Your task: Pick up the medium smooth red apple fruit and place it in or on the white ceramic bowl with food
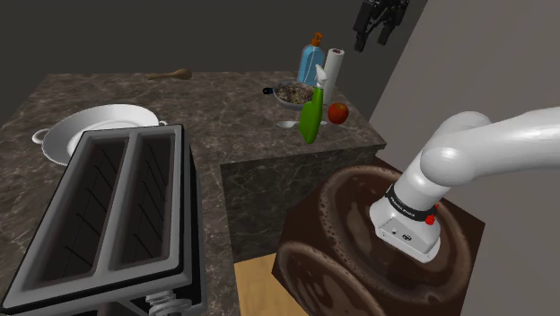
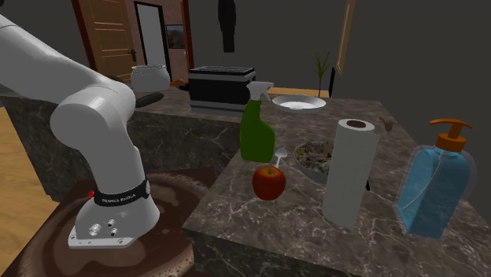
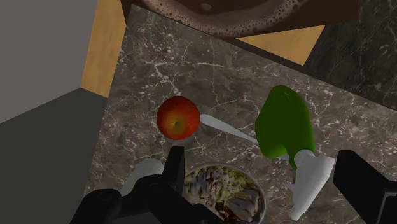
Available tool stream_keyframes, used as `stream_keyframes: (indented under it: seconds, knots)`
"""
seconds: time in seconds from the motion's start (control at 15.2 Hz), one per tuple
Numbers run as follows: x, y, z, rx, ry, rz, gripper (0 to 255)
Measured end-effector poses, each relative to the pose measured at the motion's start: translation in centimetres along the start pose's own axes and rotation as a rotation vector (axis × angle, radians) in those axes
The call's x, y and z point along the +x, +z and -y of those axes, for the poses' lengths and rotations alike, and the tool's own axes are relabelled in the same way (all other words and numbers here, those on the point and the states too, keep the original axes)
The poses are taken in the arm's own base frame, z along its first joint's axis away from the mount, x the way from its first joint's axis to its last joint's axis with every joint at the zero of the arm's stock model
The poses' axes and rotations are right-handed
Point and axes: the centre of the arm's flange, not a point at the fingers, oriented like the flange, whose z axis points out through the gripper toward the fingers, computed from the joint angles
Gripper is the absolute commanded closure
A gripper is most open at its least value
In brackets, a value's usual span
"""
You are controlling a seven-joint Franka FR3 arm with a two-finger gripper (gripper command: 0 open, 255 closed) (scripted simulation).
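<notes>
- The gripper (image 1: pixel 373 38) hangs high in the upper right of the shoulder view, well above the counter (image 1: pixel 242 108) and touching nothing.
- In the wrist view its two black fingers (image 3: pixel 175 164) stand wide apart with nothing between them, so the pincer is released.
- The red apple (image 1: pixel 337 112) sits on the dark marbled counter at right of centre in the shoulder view, near the counter's edge and just right of the green spray bottle (image 1: pixel 311 113).
- In the second exterior view the apple (image 2: pixel 268 182) is at centre frame, below the spray bottle (image 2: pixel 256 131) and left of the bowl (image 2: pixel 313 154).
- The wrist view looks down on the apple (image 3: pixel 179 118), which lies out beyond the fingertips and apart from them.
- A white spoon (image 3: pixel 226 127) lies on the counter between the apple and the spray bottle (image 3: pixel 284 124), one end right at the apple.
- The bowl (image 1: pixel 292 93) holds mixed food and stands just behind the spray bottle in the shoulder view, near the apple but not touching it.
- A white paper towel roll (image 2: pixel 349 173) stands upright right of the bowl in the second exterior view, and a blue soap dispenser (image 2: pixel 435 182) stands at the far right.
- A black toaster (image 1: pixel 108 215) takes the lower left of the shoulder view, with a white pan (image 1: pixel 94 131) behind it.
- The arm's brown stand (image 1: pixel 350 260) is at lower right of the shoulder view.
</notes>
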Motion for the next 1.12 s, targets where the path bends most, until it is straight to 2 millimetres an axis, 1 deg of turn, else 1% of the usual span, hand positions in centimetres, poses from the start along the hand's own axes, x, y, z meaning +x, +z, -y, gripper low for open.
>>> stream_keyframes:
  seconds: [0.07, 0.13, 0.33, 0.46, 0.59, 0.86, 0.92, 0.99, 1.12]
  knots:
    - [0.0, 0.0, 0.0, 0.0, 0.0, 0.0, 0]
    - [0.3, 0.6, -0.2, 0.001, -0.005, 0.007, 0]
    - [2.1, 3.5, -1.3, 0.004, -0.033, 0.044, 0]
    - [3.4, 5.8, -2.7, 0.007, -0.054, 0.073, 0]
    - [4.4, 8.1, -3.4, 0.009, -0.076, 0.101, 0]
    - [7.2, 12.9, -5.0, 0.015, -0.12, 0.158, 0]
    - [7.6, 14.3, -5.3, 0.016, -0.131, 0.173, 0]
    - [8.0, 15.8, -6.0, 0.017, -0.142, 0.188, 0]
    - [9.1, 18.0, -6.6, 0.021, -0.164, 0.216, 0]
